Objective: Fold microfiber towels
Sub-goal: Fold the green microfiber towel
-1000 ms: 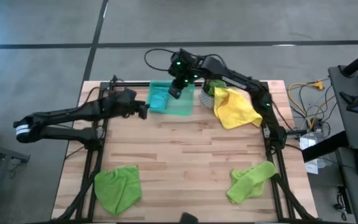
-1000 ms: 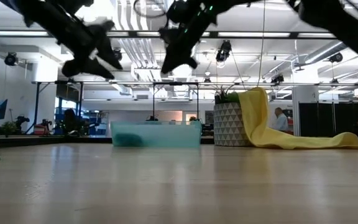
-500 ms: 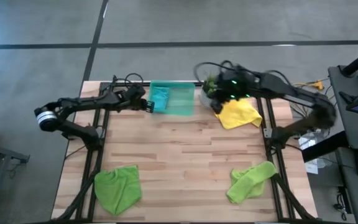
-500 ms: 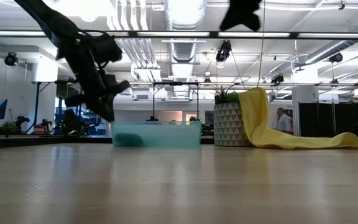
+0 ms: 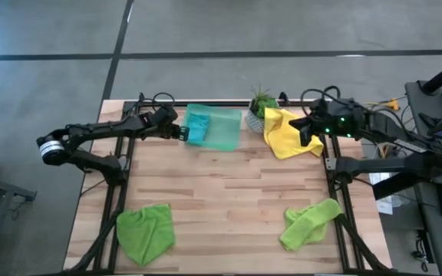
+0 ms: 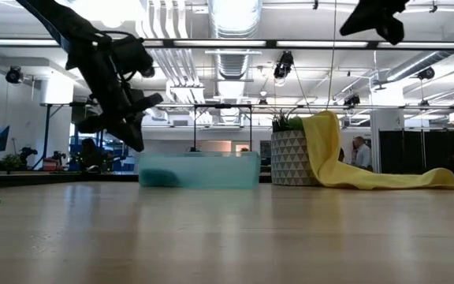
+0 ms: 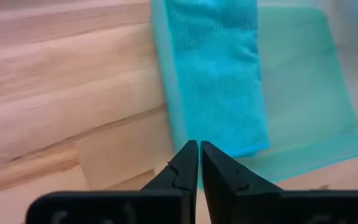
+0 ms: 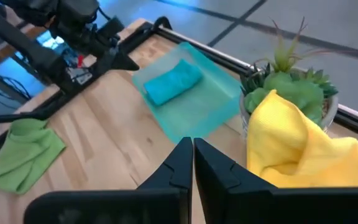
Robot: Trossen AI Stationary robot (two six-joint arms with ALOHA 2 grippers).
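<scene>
One done: folded teal towel (image 5: 197,123) in green tray (image 5: 225,129). Yellow towel (image 5: 291,133) and two lime towels (image 5: 146,231) unfolded. Left gripper (image 5: 183,131) and right gripper (image 5: 303,135) both closed, left on the tray's edge, right empty.

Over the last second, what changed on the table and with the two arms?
The right gripper swung from above the tray to over the yellow towel, shut and empty. The left gripper closed on the tray's edge and is shifting the tray. The teal towel shifted a little with the tray; both green towels stayed put.
</scene>
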